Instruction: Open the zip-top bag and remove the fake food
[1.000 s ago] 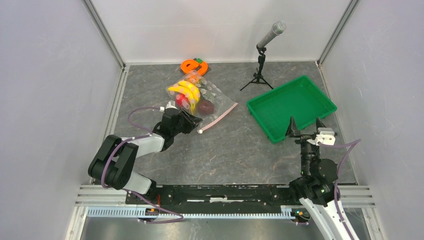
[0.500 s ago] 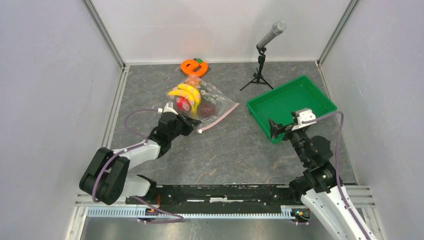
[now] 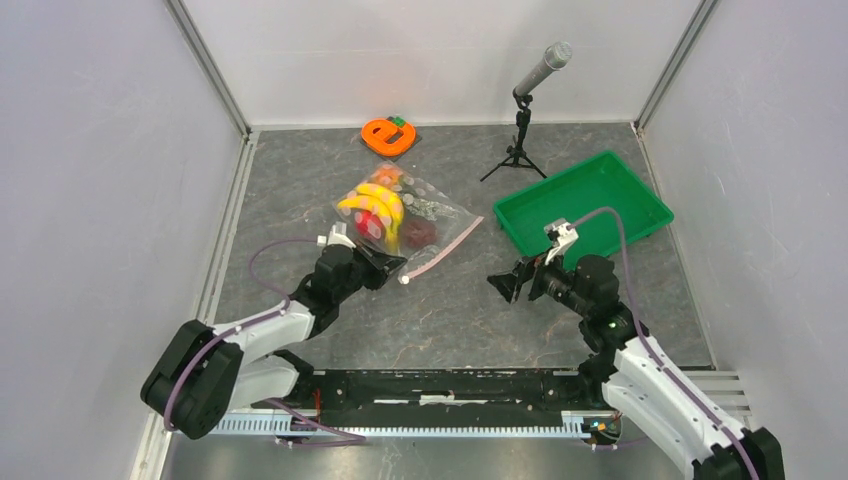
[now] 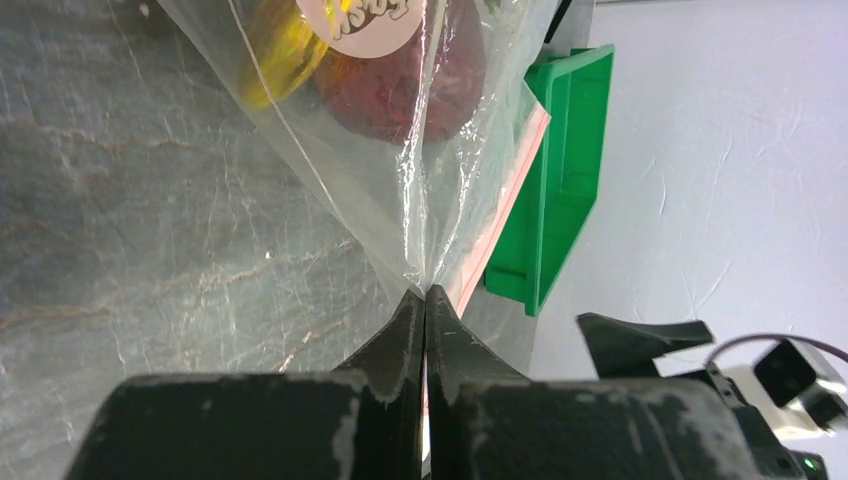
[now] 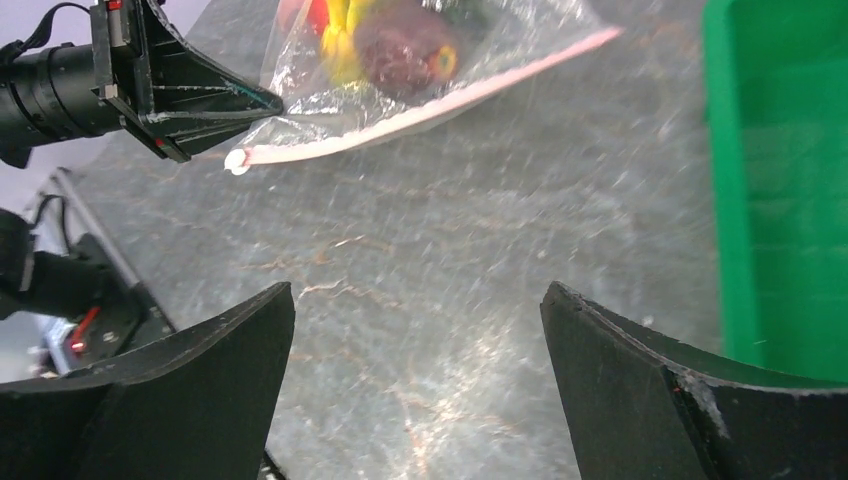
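Note:
The zip-top bag [image 3: 415, 215] lies on the table left of centre, clear with a pink zip strip [image 3: 443, 247] along its near-right edge. Inside I see the yellow banana bunch [image 3: 378, 203], a red fruit and the dark maroon fruit [image 3: 417, 230]. My left gripper [image 3: 385, 262] is shut on the bag's near corner [image 4: 425, 275], the film pulled taut above the tips. The bag [image 5: 430, 70] also shows in the right wrist view. My right gripper [image 3: 508, 284] is open and empty, low over the table right of the bag, pointing toward it.
The green tray [image 3: 585, 210] stands at the right, close behind my right arm. An orange "e"-shaped object [image 3: 387, 134] lies at the back. A microphone on a small tripod [image 3: 521, 135] stands at the back centre. White walls enclose the table.
My right arm has swung left and down from beside the tray toward the bag. My left gripper has drawn back a little toward the near side, and has closed on the bag's corner.

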